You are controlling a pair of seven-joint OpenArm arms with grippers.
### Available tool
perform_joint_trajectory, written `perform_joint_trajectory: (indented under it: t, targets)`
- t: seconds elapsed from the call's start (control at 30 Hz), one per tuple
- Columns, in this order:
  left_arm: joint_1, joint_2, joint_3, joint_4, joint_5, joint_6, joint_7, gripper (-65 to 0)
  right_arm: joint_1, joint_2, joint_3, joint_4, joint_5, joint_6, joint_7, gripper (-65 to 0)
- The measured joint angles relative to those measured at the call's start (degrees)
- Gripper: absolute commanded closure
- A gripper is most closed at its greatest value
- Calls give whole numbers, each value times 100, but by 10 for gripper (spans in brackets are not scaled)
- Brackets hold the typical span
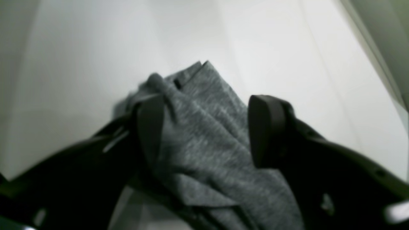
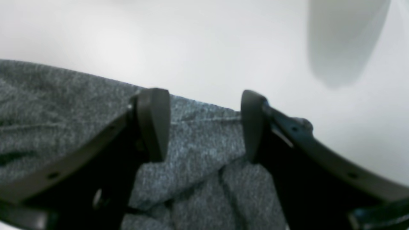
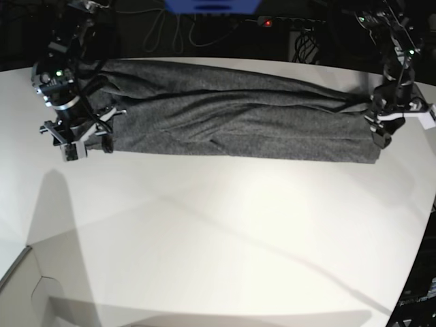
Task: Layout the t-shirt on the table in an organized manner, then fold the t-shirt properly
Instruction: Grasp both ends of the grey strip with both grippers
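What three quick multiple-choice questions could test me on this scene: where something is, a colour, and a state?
1. Where does the t-shirt lie on the table?
A. along the far side, between the two arms
B. bunched in the near corner
C. hanging off the near edge

2. What colour is the t-shirt?
A. white
B. dark grey
C. red

3. How do the jaws of the left gripper stand?
A. shut tight on the cloth
B. apart, with cloth between them
C. out of view

Answers: 1 A, the base view shows it stretched as a long band at the far side. 2 B, every view shows heathered grey. 3 B, the left wrist view shows a wide gap.
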Motion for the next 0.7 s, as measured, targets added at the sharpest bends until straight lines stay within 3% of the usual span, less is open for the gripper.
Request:
perform_joint_trajectory:
  t: [0.5,0.7]
  targets:
    - [-52,-109,-122,-553,46,-2,28,-413,0,0,0,0,2,2,2,-356]
    - [-505,-221,-98,-949,35,-7,7,-413,0,-2,0,0,2,2,-2,-356]
